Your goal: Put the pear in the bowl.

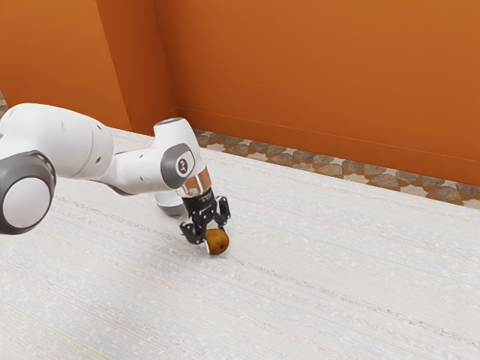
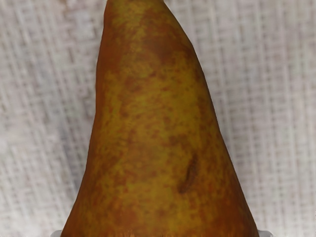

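Pear (image 1: 218, 242) caught in the claw (image 1: 216, 237)
Fingers parted to the pear's width, grasping both sides; near the pear, a bowl (image 1: 175, 210) sits partly behind the arm (image 1: 142, 171).

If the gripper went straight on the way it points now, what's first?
The pear, already right at the gripper, then the table below. How much gap remains above the table is unclear.
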You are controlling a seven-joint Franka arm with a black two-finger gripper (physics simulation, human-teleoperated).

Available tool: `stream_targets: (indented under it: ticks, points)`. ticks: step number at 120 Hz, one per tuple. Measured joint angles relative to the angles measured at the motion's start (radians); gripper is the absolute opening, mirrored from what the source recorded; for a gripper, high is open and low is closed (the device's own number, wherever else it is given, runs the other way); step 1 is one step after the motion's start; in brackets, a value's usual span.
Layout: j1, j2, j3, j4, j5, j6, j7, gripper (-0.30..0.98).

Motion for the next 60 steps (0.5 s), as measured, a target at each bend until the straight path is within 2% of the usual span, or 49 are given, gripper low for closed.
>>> stream_targets:
  ticks: [32, 60]
  points:
    - [0.001, -0.071, 0.005, -0.003, 0.028, -0.003, -0.008, 0.22]
    - [0.012, -0.144, 0.078, -0.001, 0.067, -0.015, -0.019, 0.13]
